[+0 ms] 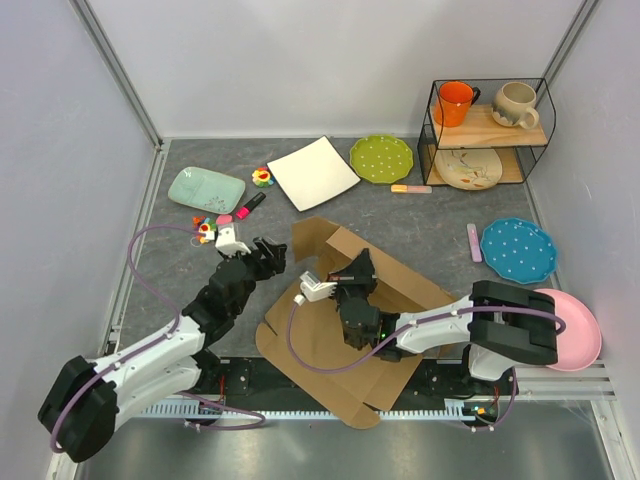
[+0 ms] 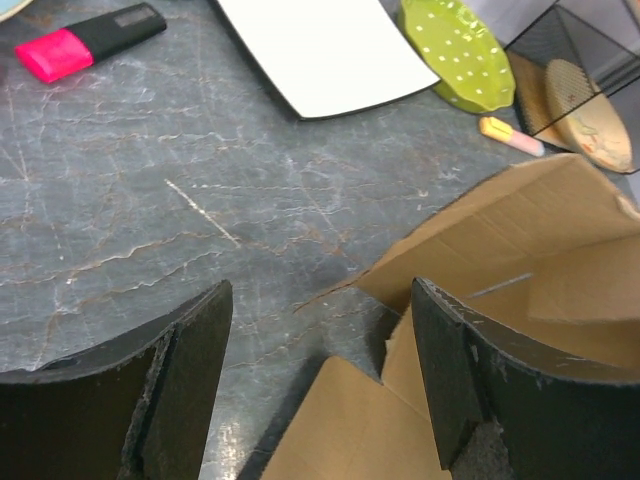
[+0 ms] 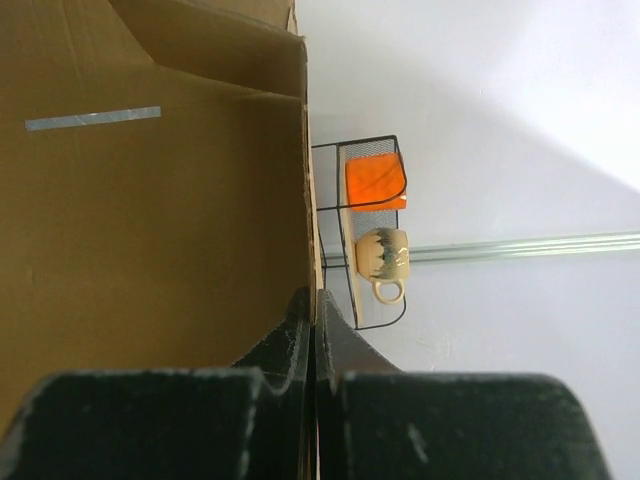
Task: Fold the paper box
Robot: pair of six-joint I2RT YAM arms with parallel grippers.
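Note:
The brown cardboard paper box (image 1: 385,300) lies partly unfolded in the middle of the table, its far flaps raised. My right gripper (image 1: 358,272) is shut on the edge of a raised box panel (image 3: 200,200); its fingertips (image 3: 302,318) pinch the thin cardboard edge. My left gripper (image 1: 268,252) is open, just left of the box, with a box flap corner (image 2: 350,420) between its spread fingers (image 2: 450,350) and the grey table below.
A white square plate (image 1: 313,172), green plate (image 1: 381,157), pale green dish (image 1: 206,187), pink marker (image 1: 248,208) and small toys (image 1: 262,177) lie at the back. A wire shelf (image 1: 487,130) with mugs stands back right; a blue plate (image 1: 518,249) and a pink plate (image 1: 578,330) lie right.

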